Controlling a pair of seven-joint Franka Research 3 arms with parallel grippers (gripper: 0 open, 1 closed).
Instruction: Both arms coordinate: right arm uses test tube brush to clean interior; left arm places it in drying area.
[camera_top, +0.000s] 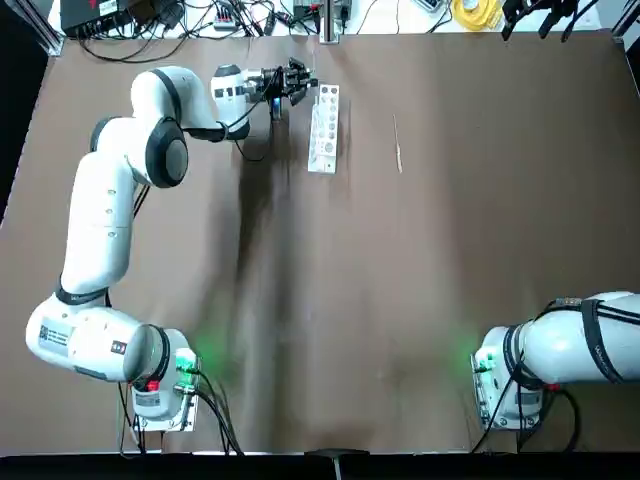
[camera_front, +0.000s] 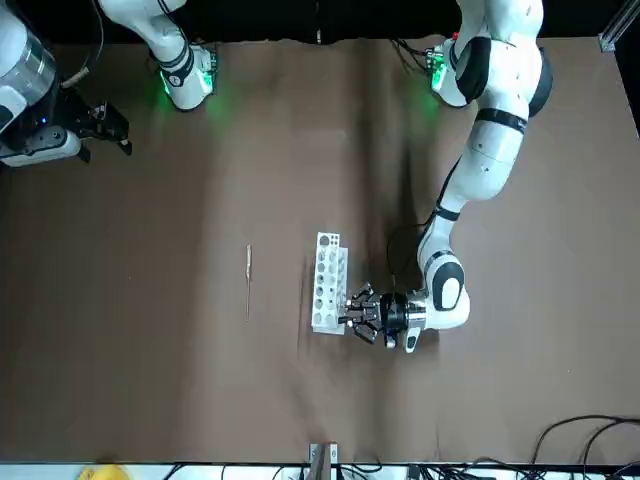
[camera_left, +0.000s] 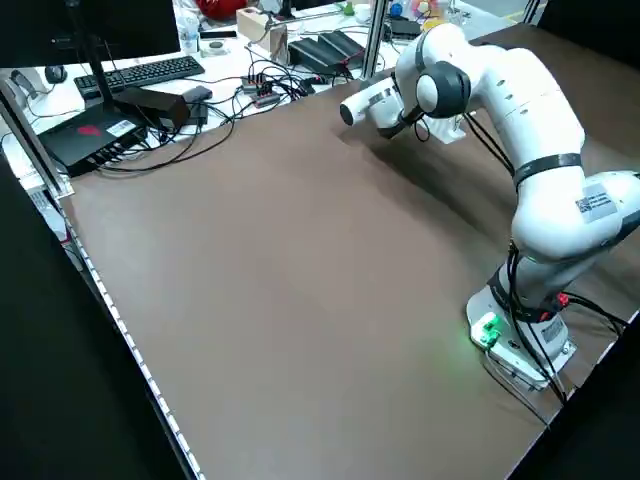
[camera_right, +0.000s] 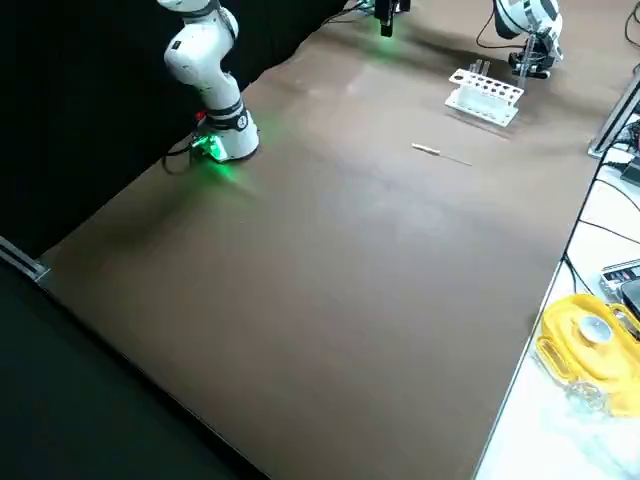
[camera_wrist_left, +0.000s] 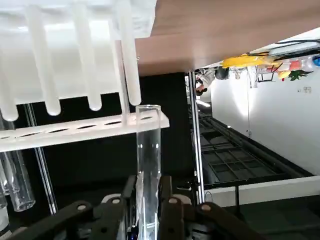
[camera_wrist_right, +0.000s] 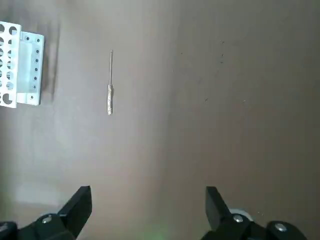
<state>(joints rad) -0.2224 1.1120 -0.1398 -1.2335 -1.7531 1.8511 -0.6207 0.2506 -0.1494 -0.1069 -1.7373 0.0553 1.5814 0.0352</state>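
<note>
Left wrist view: my left gripper (camera_wrist_left: 148, 184) pinches the tube (camera_wrist_left: 149, 150); ease it straight onto the rack (camera_wrist_left: 80, 131) ahead. My right gripper (camera_wrist_right: 149, 189) gapes empty.

The thin, pale brush (camera_top: 398, 145) is laid flat toward the table's far edge, near the upright, hole-studded white rack (camera_top: 323, 130).
</note>
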